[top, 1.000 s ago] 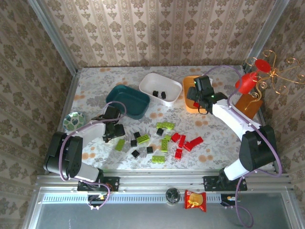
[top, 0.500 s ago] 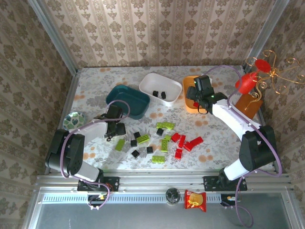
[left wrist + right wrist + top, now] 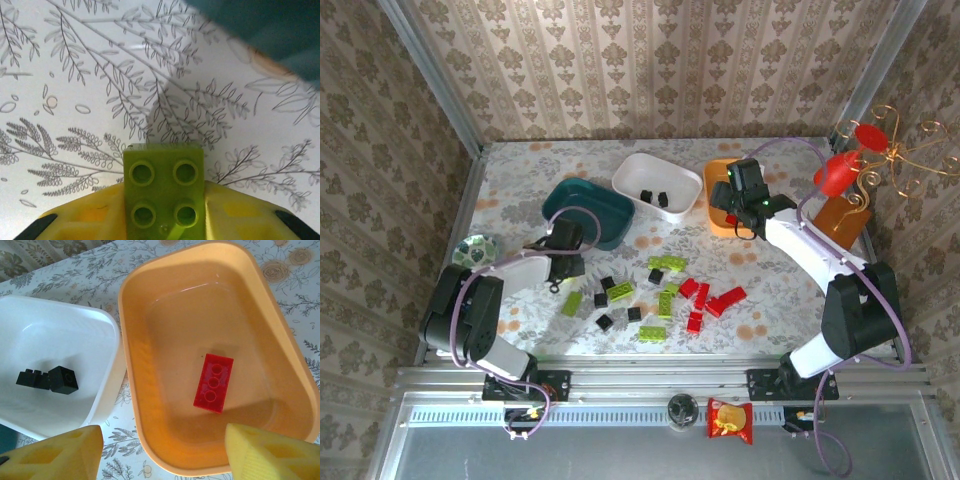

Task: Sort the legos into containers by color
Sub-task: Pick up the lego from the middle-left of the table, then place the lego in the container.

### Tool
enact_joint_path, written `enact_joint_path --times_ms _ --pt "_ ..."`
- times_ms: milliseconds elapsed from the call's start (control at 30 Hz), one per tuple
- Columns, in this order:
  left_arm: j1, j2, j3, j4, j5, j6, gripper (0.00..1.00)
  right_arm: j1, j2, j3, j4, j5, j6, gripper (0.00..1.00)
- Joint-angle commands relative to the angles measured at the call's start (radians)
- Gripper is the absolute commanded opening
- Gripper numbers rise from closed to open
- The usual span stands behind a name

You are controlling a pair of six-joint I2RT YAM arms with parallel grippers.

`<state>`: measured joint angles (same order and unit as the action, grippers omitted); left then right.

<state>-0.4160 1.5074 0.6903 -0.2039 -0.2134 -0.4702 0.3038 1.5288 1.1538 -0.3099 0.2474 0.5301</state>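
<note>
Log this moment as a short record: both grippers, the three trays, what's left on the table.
left gripper: shut on a lime-green plastic brick, near the dark teal plastic tray
right gripper: open, above the orange plastic tray
orange tray: one red brick inside
white plastic tray: black cubes inside
table: loose bricks, lime-green, red and black, between the arms
</note>
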Motion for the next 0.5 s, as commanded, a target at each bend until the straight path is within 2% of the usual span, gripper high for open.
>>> enact_joint_path --times_ms 0,133,233,333,467 --pt "-0.023 -0.104 -0.032 0.039 -0.026 -0.002 0.32 0.000 -0.005 -0.009 0.013 -0.017 0.019 0.67" --pt "-0.031 -0.262 0.008 -0.041 -0.032 -0.007 0.31 -0.001 -0.011 -0.007 0.012 -0.023 0.024 0.67" --pt "-0.028 -0.291 0.110 -0.066 -0.034 0.016 0.31 0.000 -0.018 -0.009 0.011 -0.025 0.029 0.67" --pt "-0.012 -0.196 0.247 -0.052 -0.020 0.050 0.30 0.000 -0.025 -0.017 0.008 -0.027 0.039 0.67" --pt "0.014 0.023 0.436 -0.027 0.014 0.088 0.29 0.006 -0.043 -0.036 -0.013 -0.025 0.044 0.67"
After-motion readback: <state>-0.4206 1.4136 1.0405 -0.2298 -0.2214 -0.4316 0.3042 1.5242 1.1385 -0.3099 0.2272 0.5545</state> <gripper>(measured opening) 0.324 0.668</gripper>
